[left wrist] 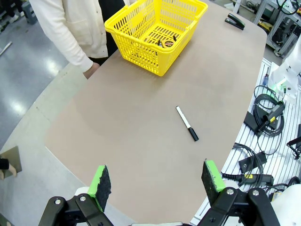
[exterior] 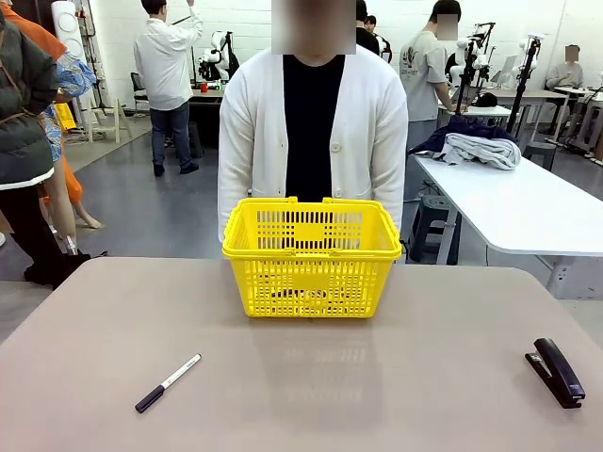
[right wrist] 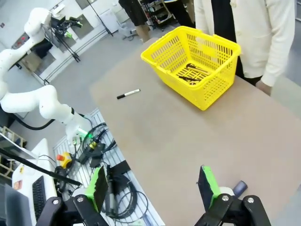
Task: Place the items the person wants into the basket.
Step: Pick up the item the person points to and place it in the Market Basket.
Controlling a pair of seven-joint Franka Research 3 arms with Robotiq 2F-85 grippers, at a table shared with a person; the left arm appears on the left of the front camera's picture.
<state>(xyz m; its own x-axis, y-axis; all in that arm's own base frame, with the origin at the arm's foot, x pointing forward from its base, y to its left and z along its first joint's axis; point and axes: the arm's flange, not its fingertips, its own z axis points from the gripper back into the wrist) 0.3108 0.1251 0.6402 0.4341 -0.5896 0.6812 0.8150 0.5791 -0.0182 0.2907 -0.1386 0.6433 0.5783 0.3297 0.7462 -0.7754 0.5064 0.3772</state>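
The yellow basket point(exterior: 311, 247) stands at the table's far middle, in front of the person point(exterior: 311, 122) in a white cardigan. Small tools lie on its floor: dark slim items point(right wrist: 190, 73) that I cannot tell apart. Through the lattice in the front view they are only dark shapes point(exterior: 303, 296). My left gripper point(left wrist: 156, 178) hangs open and empty above the table's near left edge. My right gripper point(right wrist: 153, 184) is also open and empty, high over the near right edge. Both are far from the basket.
A black marker with a white barrel point(exterior: 168, 383) lies at the near left of the table. A black stapler point(exterior: 556, 372) sits at the near right. The person's hand point(left wrist: 91, 70) rests at the far table edge beside the basket. Cables and boxes point(left wrist: 263, 122) lie off the table's near side.
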